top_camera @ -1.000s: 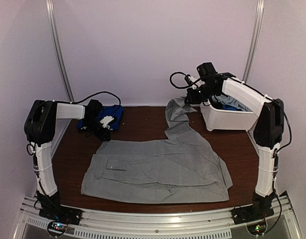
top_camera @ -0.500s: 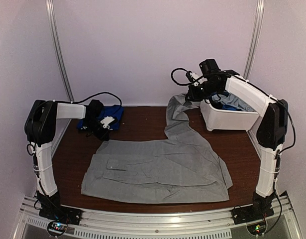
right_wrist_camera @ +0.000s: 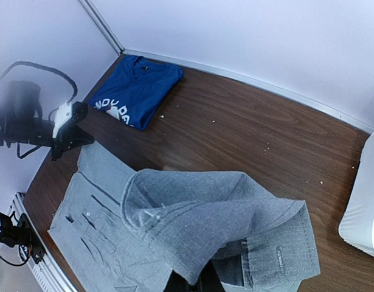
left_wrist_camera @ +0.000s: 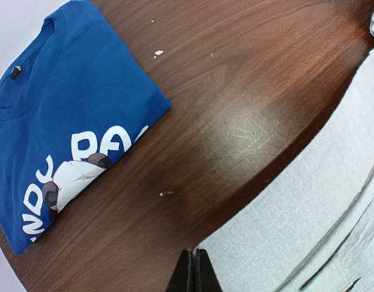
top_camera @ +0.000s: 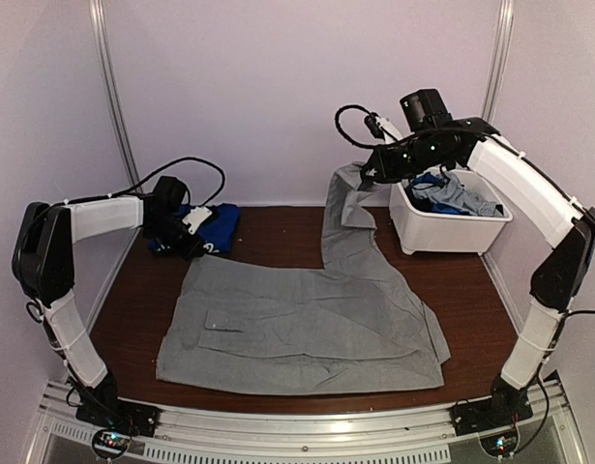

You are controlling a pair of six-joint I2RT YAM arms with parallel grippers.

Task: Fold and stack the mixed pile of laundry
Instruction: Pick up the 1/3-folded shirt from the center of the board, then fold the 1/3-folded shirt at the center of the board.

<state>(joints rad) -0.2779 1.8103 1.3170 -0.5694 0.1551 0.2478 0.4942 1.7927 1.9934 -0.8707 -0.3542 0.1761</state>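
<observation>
One grey shirt (top_camera: 307,324) lies spread across the near half of the worktop (top_camera: 471,290), held at two ends. The left jaws are clenched, apparently on its far-left corner, just beside the folded blue shirt (top_camera: 215,224). The right jaws grasp its sleeve, hoisted beside the white bin (top_camera: 442,237) at the far right. Opposed pulls could slip a corner free, or the lifted sleeve could catch the bin's rim and drag it. Against a second ago, the right arm stands higher and the left has drawn back toward the wall.
</observation>
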